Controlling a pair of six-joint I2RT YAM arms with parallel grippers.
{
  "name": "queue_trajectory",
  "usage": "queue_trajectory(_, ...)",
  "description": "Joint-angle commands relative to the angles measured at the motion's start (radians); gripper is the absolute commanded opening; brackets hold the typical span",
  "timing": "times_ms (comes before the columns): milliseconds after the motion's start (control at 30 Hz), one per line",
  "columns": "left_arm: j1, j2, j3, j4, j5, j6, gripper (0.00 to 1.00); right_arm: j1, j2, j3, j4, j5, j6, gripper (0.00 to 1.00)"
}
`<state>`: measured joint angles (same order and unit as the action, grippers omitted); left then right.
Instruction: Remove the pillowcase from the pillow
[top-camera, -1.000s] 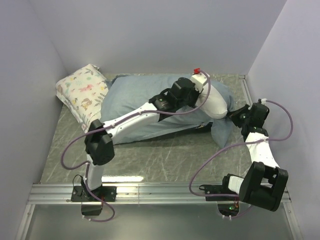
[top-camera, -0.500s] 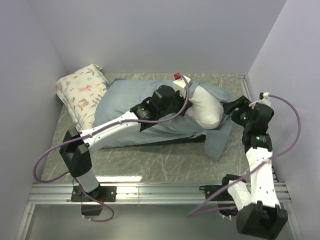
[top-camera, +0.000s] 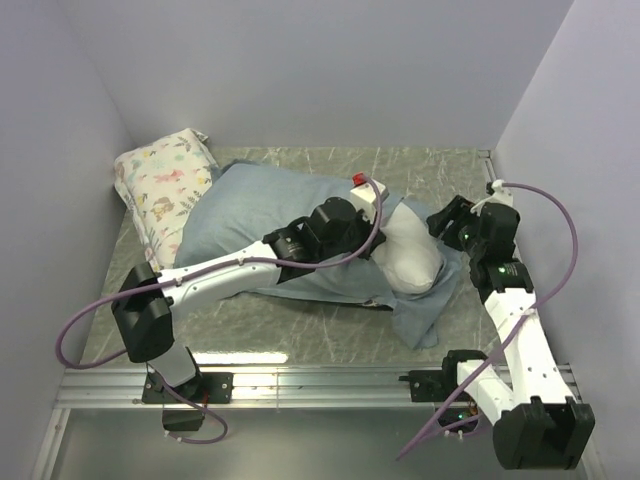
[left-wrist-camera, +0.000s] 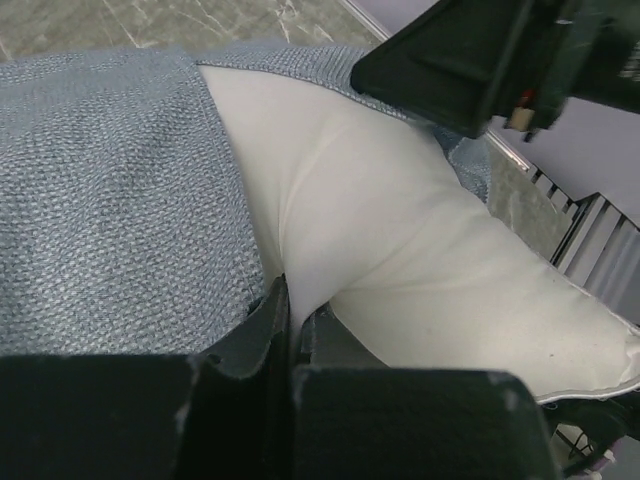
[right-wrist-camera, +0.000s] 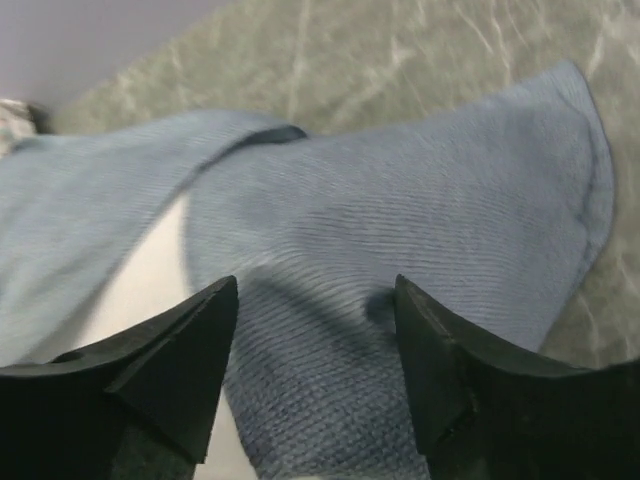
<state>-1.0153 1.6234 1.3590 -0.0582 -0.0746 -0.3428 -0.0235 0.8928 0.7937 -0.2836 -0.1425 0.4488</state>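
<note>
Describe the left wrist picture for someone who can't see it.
A plump white pillow bulges out of a grey-blue pillowcase, which covers it on the left. At the bottom, the left arm's dark fingers are closed, pinching the pillow's creased cloth.

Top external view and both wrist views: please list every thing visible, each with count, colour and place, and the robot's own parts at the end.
pillowcase: one, grey-blue, middle of the table, covering the pillow's left part.
pillow: one, plain white, its right end out of the pillowcase's opening.
floral-print pillow: one, white with a colourful print, far left corner.
table: one, grey-green marble pattern.
walls: three, pale lilac, left, far, right.
rail: one, silver, near edge.
cables: two, purple, along the arms.
left gripper: one, black, shut on the pillow.
right gripper: one, black, open above the pillowcase.
</note>
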Motion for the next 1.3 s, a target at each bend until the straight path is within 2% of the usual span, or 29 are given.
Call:
queue_trajectory(0,-0.020,-0.091,-0.017,0.038,-0.088,-0.033,0.00,0.011,0.023,-0.030,-0.017,0.086,-0.025,0.63)
queue_trajectory(33,-0.029,-0.097,-0.027,0.038,-0.094,-0.036,0.00,0.011,0.037,-0.028,-0.023,0.112,-0.021,0.44)
queue_trajectory(100,-0.058,-0.122,-0.073,0.041,-0.106,-0.058,0.00,0.008,0.080,-0.021,-0.025,0.164,-0.004,0.18)
queue_trajectory(200,-0.092,-0.163,-0.136,0.029,-0.134,-0.091,0.00,0.008,0.141,0.010,-0.029,0.268,0.020,0.09)
queue_trajectory(267,-0.112,-0.218,-0.187,0.014,-0.183,-0.119,0.00,-0.006,0.197,0.035,-0.023,0.313,0.043,0.06)
queue_trajectory(367,-0.121,-0.328,-0.259,0.026,-0.217,-0.148,0.00,-0.064,0.282,0.041,0.024,0.327,0.086,0.04)
queue_trajectory(433,-0.123,-0.384,-0.299,0.034,-0.234,-0.160,0.01,-0.126,0.322,0.033,0.064,0.267,0.108,0.01)
queue_trajectory(633,-0.131,-0.554,-0.336,0.051,-0.309,-0.163,0.00,-0.182,0.452,0.047,0.159,0.153,0.149,0.01)
queue_trajectory(667,-0.131,-0.582,-0.331,0.051,-0.313,-0.156,0.00,-0.194,0.474,0.047,0.202,0.051,0.163,0.01)
queue_trajectory(767,-0.131,-0.597,-0.298,0.113,-0.346,-0.133,0.01,-0.191,0.498,0.041,0.266,-0.084,0.188,0.01)
queue_trajectory(867,-0.131,-0.551,-0.219,0.142,-0.392,-0.104,0.01,-0.193,0.506,0.013,0.345,-0.231,0.226,0.03)
queue_trajectory(1000,-0.131,-0.441,-0.091,0.196,-0.470,-0.053,0.00,-0.184,0.471,-0.043,0.432,-0.350,0.275,0.07)
queue_trajectory(1067,-0.129,-0.346,0.009,0.221,-0.507,-0.004,0.00,-0.162,0.425,-0.070,0.446,-0.361,0.284,0.09)
queue_trajectory(1267,-0.098,-0.073,0.319,0.195,-0.496,0.060,0.00,-0.087,0.287,-0.086,0.356,-0.330,0.251,0.13)
